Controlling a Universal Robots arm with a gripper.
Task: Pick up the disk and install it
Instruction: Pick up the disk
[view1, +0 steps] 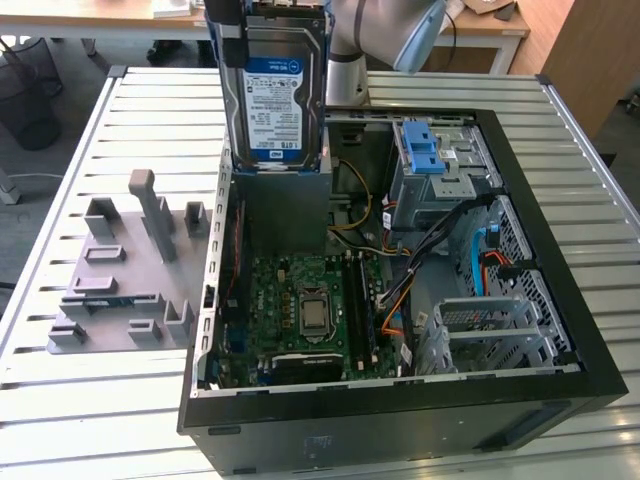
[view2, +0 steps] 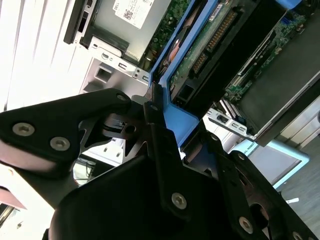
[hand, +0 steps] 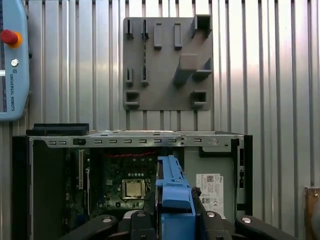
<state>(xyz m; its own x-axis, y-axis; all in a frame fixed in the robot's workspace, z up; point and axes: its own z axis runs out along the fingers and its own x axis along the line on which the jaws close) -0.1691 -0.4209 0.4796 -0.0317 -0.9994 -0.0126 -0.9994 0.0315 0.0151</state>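
The disk (view1: 275, 90) is gripped by its blue frame in the closed jaws and held upright over the open computer case (view1: 400, 425). A green board (view1: 270, 300) and orange wires (view1: 393, 300) are seen inside. A grey plate (view1: 110, 285) is laid beside the case on the bench (view1: 60, 420).

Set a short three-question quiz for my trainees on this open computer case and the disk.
1. True or false: the disk lies flat on the motherboard.
2. In the exterior view, the grey fixture plate sits on which side of the computer case? A left, B right, C inside.
3. Fill in: the jaws are shut on the ____.
Key: 1 false, it is held upright over the case; 2 A; 3 disk.
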